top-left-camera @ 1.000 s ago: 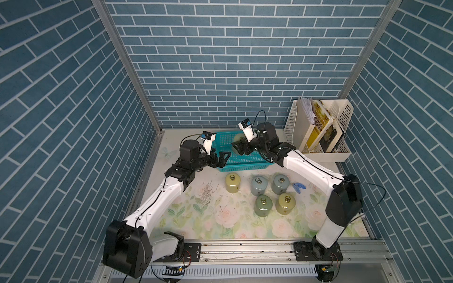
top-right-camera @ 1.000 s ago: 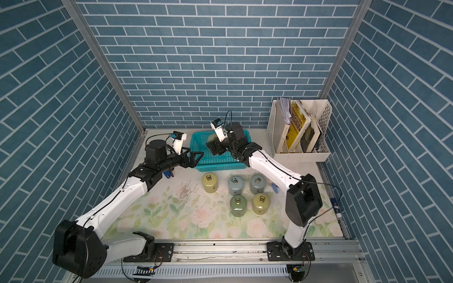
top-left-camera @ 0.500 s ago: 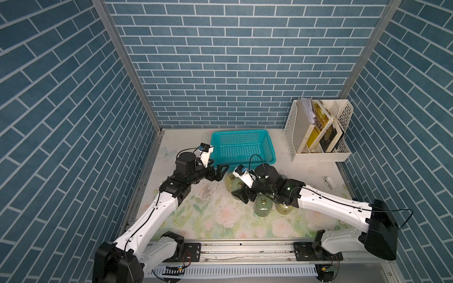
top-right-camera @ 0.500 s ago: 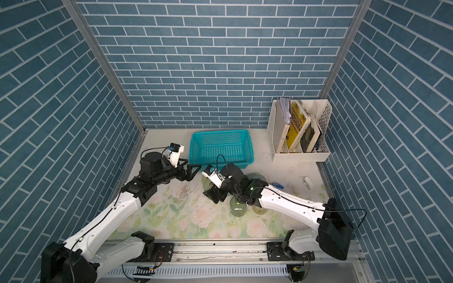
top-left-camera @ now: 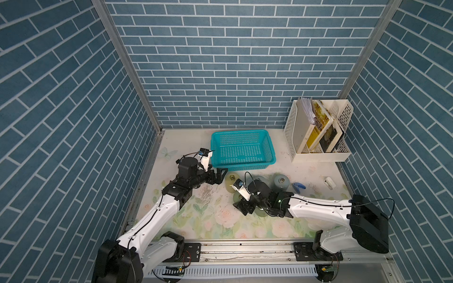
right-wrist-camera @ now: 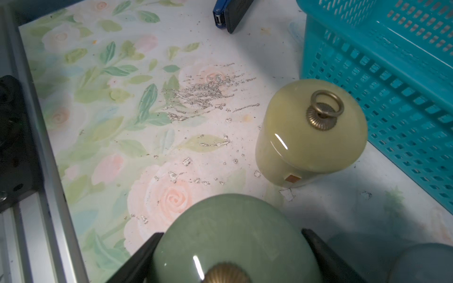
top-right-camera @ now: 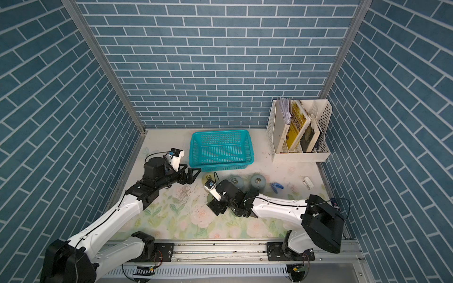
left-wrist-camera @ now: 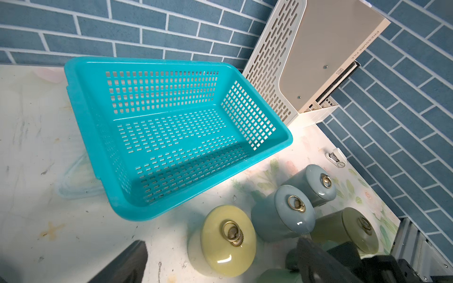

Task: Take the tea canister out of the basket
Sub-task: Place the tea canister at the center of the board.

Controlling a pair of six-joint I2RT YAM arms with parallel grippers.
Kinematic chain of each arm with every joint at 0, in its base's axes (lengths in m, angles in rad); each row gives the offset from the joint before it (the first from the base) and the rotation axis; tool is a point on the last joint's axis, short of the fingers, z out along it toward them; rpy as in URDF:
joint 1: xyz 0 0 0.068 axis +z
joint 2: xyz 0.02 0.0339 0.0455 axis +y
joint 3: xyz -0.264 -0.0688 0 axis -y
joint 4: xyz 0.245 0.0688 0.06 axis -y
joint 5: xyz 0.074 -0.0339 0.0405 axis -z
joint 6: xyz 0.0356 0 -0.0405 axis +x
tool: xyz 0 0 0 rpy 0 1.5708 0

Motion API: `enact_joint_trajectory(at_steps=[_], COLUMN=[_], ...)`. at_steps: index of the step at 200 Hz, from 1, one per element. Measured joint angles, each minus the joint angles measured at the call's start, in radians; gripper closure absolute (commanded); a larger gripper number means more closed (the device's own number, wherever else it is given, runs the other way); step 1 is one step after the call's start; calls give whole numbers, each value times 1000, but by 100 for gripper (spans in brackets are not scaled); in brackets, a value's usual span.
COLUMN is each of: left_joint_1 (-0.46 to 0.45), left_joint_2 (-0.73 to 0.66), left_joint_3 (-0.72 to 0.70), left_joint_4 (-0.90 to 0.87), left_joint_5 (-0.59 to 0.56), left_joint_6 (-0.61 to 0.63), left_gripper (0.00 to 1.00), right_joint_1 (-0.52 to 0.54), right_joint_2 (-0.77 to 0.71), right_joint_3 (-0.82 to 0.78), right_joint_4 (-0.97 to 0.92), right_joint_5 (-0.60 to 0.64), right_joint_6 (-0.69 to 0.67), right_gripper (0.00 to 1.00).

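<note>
The right gripper (top-left-camera: 245, 207), still grasping the tea canister (right-wrist-camera: 232, 220), has carried it from the basket (top-left-camera: 242, 166) to the table (top-left-camera: 196, 220). The left gripper (top-left-camera: 219, 173) is released. The task seems almost done.

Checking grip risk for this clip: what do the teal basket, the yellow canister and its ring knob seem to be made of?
Basket: moulded plastic, matte, with uniform punched slots. Yellow canister: likely glazed ceramic, given the sharp glossy highlights; coated metal is possible. Ring knob: brass-coloured metal, dull, ribbed.
</note>
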Motion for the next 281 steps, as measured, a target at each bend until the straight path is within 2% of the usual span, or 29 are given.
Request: enact_joint_trajectory(at_steps=[66, 78, 101, 128, 193, 230, 261, 281], left_joint_1=[-3, -3, -5, -5, -5, -5, -5, 6], left_joint_2=[10, 10, 10, 9, 10, 56, 127, 157], left_joint_3=[-2, -2, -3, -13, -26, -5, 68, 97], left_joint_4=[18, 18, 18, 21, 62, 100, 134, 183], left_joint_5=[-31, -34, -39, -58, -168, -301, -441, -526], left_joint_6=[0, 0, 0, 0, -28, -45, -35, -22], left_gripper=[0, 0, 0, 0, 0, 0, 0, 0], right_joint_1=[14, 18, 21, 22, 23, -1, -163, -302], right_joint_2=[110, 120, 123, 123, 103, -25, -204, -321], right_joint_3=[11, 14, 14, 14, 14, 26, 45, 43], right_joint_4=[93, 104, 111, 117, 167, 149, 123, 104], right_joint_5=[-1, -1, -2, -1, 18, 62, 96, 180], right_joint_6=[11, 16, 18, 27, 45, 40, 40, 33], right_gripper=[100, 85, 38, 1, 0, 0, 0, 0])
